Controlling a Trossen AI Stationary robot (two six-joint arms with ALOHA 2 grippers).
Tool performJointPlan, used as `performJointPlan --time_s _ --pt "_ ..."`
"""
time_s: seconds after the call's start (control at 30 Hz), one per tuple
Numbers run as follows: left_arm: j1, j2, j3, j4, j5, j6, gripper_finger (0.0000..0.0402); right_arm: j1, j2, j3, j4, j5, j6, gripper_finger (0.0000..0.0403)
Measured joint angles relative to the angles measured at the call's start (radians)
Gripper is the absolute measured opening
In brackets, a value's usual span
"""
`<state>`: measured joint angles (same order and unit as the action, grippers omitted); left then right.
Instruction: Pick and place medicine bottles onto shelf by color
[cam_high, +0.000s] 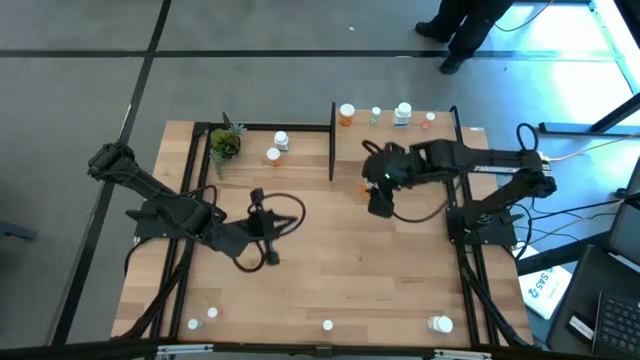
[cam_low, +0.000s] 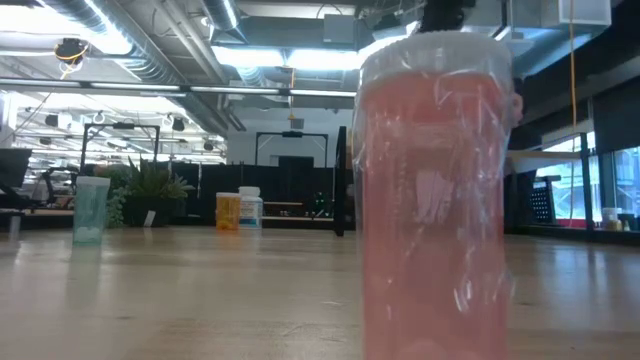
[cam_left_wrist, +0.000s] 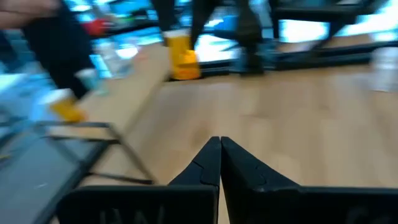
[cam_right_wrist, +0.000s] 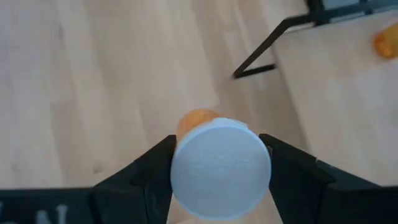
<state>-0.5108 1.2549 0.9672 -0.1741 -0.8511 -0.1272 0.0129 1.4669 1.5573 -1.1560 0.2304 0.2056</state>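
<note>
My right gripper (cam_right_wrist: 219, 180) is clamped on an orange medicine bottle (cam_right_wrist: 198, 118), one finger (cam_right_wrist: 149, 171) on each side of its white cap (cam_right_wrist: 221, 169); in the high view it hangs over the tabletop (cam_high: 400, 270) just in front of the shelf's near edge, close to the shelf's left end. The step in hand, as I judge it, is the carry of this bottle to the shelf (cam_high: 440, 140). The next move calls for lifting it over the near edge and setting it beside the orange bottle (cam_high: 346, 115) at the shelf's far-left corner, upright, before the fingers part.

My left gripper (cam_left_wrist: 220, 163) is moving with its fingers pressed together and nothing between them, above the left half of the tabletop.

Counts from the high view:
- On the shelf: four bottles along the far edge, one orange, one green (cam_high: 376, 116), one white (cam_high: 402, 114) and one small reddish (cam_high: 429, 118).
- On the board left of the shelf: two bottles, white (cam_high: 281, 141) and orange (cam_high: 273, 155), beside one potted plant (cam_high: 225, 144).
- Along the tabletop's near edge: four bottles by my count, two near the left corner, one midway, one white (cam_high: 440, 323) towards the right corner; their colours are hard to tell.
- In the low view: one pink bottle (cam_low: 432, 200) stands close against the lens.
</note>
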Motion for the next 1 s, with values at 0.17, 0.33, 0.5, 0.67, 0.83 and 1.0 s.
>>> performJointPlan --time_s 0.17,0.33,0.5,0.67,0.83,1.0 --pt "0.055 0.000 0.000 0.001 -0.108 0.030 0.0000 -0.095 0.087 0.116 -0.017 -0.065 -0.140 0.0217" --pt "0.088 0.000 0.000 0.002 -0.075 0.016 0.0000 -0.188 0.194 0.247 -0.115 -0.096 -0.262 0.0217" --pt "0.094 0.000 0.000 0.001 -0.041 -0.034 0.0000 -0.262 0.297 0.386 -0.197 -0.094 -0.355 0.0217" --pt "0.078 0.000 0.000 0.001 -0.044 -0.053 0.0000 -0.327 0.369 0.505 -0.237 -0.094 -0.454 0.0217" --pt "0.076 0.000 0.000 0.001 -0.050 -0.053 0.0000 -0.382 0.432 0.554 -0.242 -0.094 -0.529 0.0217" --pt "0.077 0.000 0.000 -0.012 -0.087 -0.047 0.0000 -0.427 0.493 0.565 -0.234 -0.093 -0.539 0.0217"
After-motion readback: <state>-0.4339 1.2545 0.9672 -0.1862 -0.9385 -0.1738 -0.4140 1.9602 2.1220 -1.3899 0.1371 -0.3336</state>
